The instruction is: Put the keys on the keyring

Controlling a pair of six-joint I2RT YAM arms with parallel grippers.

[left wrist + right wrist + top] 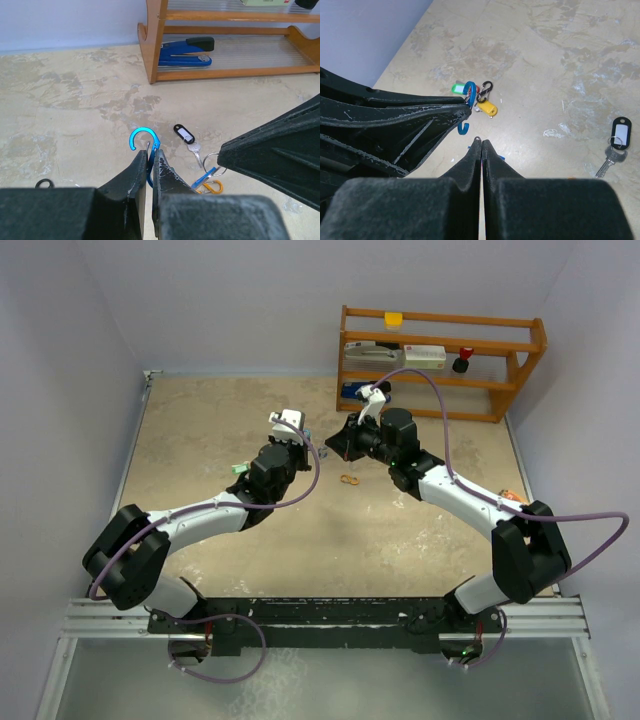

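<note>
The left gripper (150, 151) pinched on blue hook (132, 141), its lower part hidden, right gripper (481, 146) closed on thin silver ring (205, 160), barely seen, black tag key (183, 133) on table (75, 100) nearby, green tag (456, 89) and yellow tag (487, 108) behind hook.

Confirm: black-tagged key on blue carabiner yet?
Off. Black-tagged key lies loose on the table, apart from the blue carabiner in the left gripper.

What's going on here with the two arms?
Both arms meet mid-table. The left gripper is shut on a blue carabiner. The right gripper is pinched shut right beside it, apparently on a small metal ring. The black tag with its key lies loose on the table. The green tag and yellow tag sit in a cluster nearby. No tag visibly hangs on the carabiner yet.
</note>
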